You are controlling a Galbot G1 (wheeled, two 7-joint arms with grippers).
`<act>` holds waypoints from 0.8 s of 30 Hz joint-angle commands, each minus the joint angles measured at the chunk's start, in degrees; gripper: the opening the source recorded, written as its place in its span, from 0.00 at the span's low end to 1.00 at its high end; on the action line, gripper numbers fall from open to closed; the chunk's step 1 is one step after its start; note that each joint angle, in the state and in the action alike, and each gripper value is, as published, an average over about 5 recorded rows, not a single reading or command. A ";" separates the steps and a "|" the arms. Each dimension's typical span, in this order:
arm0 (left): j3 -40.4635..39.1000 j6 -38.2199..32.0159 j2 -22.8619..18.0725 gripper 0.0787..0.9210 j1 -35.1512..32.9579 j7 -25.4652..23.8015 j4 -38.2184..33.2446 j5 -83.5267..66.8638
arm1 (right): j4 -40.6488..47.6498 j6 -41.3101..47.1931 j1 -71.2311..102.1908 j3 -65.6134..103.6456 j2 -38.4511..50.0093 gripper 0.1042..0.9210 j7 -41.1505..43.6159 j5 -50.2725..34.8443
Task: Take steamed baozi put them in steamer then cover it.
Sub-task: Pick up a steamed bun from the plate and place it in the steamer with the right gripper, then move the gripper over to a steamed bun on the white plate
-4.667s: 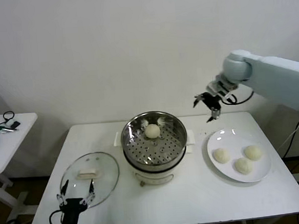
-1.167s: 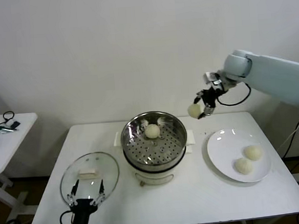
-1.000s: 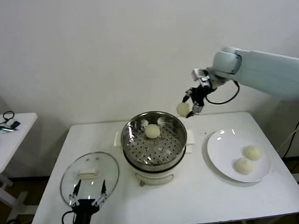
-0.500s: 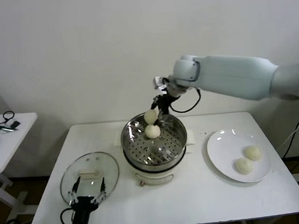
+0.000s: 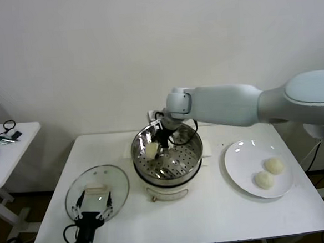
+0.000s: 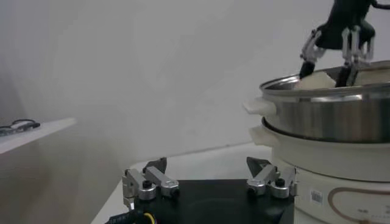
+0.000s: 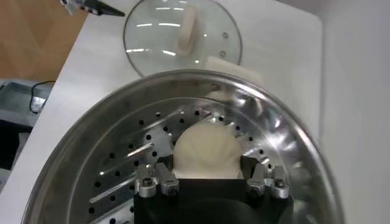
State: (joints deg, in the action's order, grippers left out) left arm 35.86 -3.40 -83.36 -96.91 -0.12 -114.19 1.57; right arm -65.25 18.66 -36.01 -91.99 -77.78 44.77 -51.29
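Fingers spread wide, the left gripper (image 5: 90, 218) is parked just before the glass cover (image 5: 96, 194) lying on the table (image 5: 213, 212), while beyond it a steamed baozi (image 7: 206, 150) is clasped between the right gripper (image 7: 208, 178) fingers, low inside the steel steamer (image 5: 167, 153).

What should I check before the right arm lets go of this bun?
1. Bun held between the right gripper jaws: ok.
2. Bun inside the steamer rim: ok.
3. Bun resting on the perforated floor: cannot tell.
4. Landing spot free of other buns: cannot tell, the gripper hides it.
5. Remaining buns waiting on the plate: ok.
6. Lid flat on the table, left gripper open by it: ok.
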 commanded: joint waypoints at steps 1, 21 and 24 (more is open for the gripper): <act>0.01 0.10 0.00 0.88 0.11 -0.02 0.23 -0.06 | 0.75 0.45 2.17 -0.47 -1.91 0.75 -0.27 0.09; -0.11 0.12 0.26 0.88 1.05 0.40 1.01 -0.09 | -2.62 -1.68 -6.85 0.04 5.70 0.88 6.70 2.65; -0.12 0.09 0.26 0.88 1.36 0.78 1.15 -0.06 | -4.93 -2.60 -9.75 -0.21 10.94 0.88 8.34 4.04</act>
State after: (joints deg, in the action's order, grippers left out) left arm 35.75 -3.36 -83.12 -95.76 0.43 -113.11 1.49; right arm -67.55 16.96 -40.90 -91.91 -73.11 50.16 -48.39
